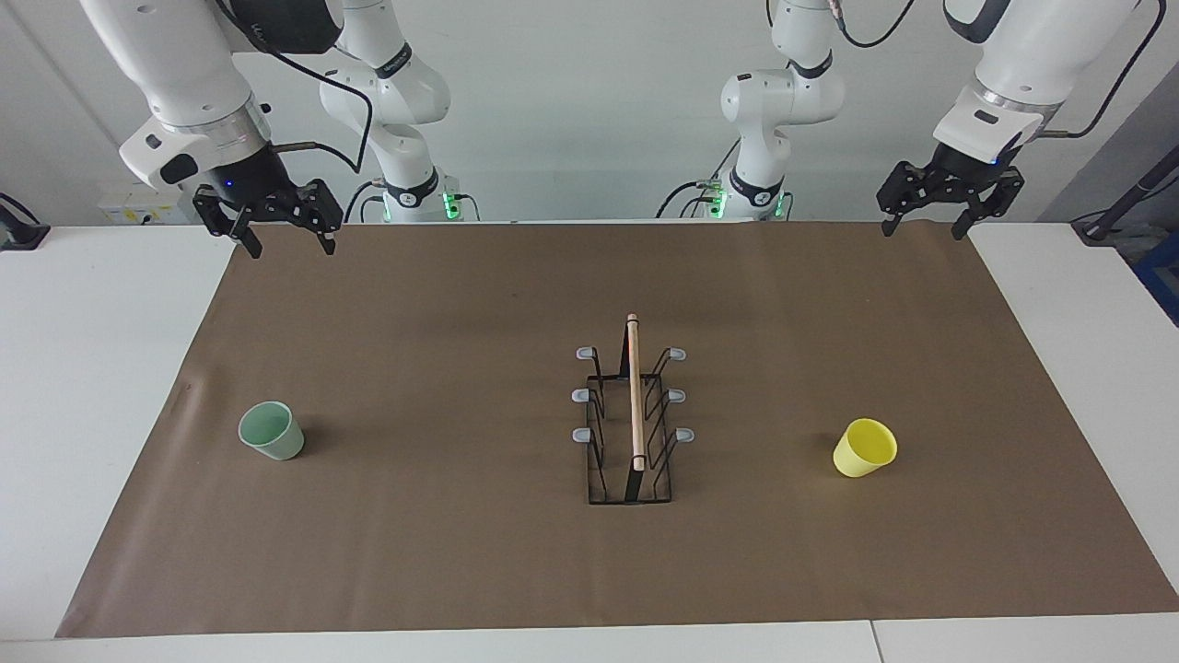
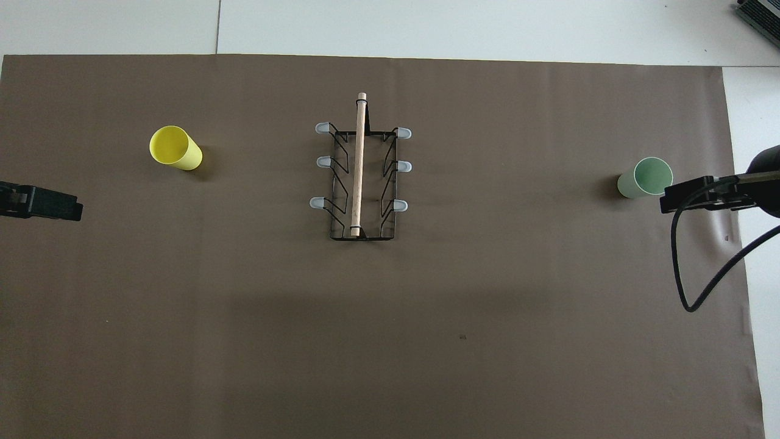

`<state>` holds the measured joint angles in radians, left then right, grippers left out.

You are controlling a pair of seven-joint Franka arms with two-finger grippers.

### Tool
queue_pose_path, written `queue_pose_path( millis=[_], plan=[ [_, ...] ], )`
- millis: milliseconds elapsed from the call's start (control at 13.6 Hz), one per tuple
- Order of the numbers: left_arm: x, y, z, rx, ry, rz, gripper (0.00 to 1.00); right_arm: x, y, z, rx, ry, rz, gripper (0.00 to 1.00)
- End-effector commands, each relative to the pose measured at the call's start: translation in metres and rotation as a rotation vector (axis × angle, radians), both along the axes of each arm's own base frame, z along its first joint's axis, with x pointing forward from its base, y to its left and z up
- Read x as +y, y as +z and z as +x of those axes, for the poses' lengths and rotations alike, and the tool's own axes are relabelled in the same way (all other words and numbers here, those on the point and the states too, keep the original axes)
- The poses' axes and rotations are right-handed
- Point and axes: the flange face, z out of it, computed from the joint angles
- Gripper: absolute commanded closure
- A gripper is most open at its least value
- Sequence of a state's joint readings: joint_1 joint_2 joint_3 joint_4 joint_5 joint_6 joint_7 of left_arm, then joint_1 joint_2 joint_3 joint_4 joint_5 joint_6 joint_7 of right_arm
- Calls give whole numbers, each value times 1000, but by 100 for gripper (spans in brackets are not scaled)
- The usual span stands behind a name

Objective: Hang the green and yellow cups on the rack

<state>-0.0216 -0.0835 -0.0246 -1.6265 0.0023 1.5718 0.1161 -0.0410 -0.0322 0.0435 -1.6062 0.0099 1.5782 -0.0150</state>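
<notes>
From the facing view, my white surface (image 1: 101,368) carries a wide brown mat (image 1: 461,516), with a pale wall above it. My right pincer (image 1: 281,235) hangs wide and empty over one end of the mat; my left pincer (image 1: 926,219) hangs the same way, wide and empty, at the other end. Both arms wait. The rack (image 1: 634,424) stands mid-mat, prongs bare. The green cup (image 1: 273,431) stands upright toward my right arm's end, the yellow cup (image 1: 865,448) toward my left arm's end.

From overhead, the mat (image 2: 426,341) fills nearly everything. The rack (image 2: 361,177) sits between the yellow cup (image 2: 175,148) and the green cup (image 2: 646,177), well apart from both.
</notes>
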Motion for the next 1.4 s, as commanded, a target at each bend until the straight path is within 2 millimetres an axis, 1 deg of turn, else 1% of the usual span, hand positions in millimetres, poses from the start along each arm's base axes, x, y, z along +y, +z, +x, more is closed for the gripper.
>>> queue_pose_path(
  millis=[0, 147, 294, 368, 442, 589, 736, 810, 957, 1031, 1104, 1178, 1252, 1325],
  plan=[
    [-1, 6, -5, 5, 7, -7, 0, -1, 12, -3, -23, 1, 12, 0],
    [0, 6, -7, 8, 0, -5, 0, -1, 15, -6, -22, 0, 12, 0],
    [-3, 6, -8, 12, 4, -5, 0, -1, 16, -7, -28, 1, 12, 0],
    [2, 1, -9, 29, 18, -6, 0, 0, 16, -6, -30, 3, 12, 0],
    [9, 2, -9, 20, 30, -7, 0, 0, 16, -6, -31, 3, 12, 0],
    [10, -11, -11, 12, 50, -13, 0, 0, 16, -6, -31, 4, 12, 0],
    [11, -29, -6, 28, 145, -12, 0, 3, 13, -5, -39, 7, 10, 0],
    [14, -36, 1, 20, 160, -15, 0, 4, 8, -1, -42, 10, 8, 0],
    [21, -68, 28, 43, 178, -13, 0, 5, -10, 14, -45, 14, -7, 0],
    [29, -84, 43, 52, 194, -12, 0, 20, -22, 21, -30, 45, -22, 0],
    [40, -106, 63, 77, 220, -14, 0, 28, -36, 29, -24, 76, -86, 0],
    [48, -121, 81, 88, 251, -18, 0, 37, -46, 34, -22, 104, -128, 0],
    [60, -133, 101, 74, 298, -19, 0, 40, -58, 38, -18, 115, -140, 0],
    [66, -145, 115, 67, 345, -45, 0, 40, -68, 38, -11, 120, -147, 0]
  ],
)
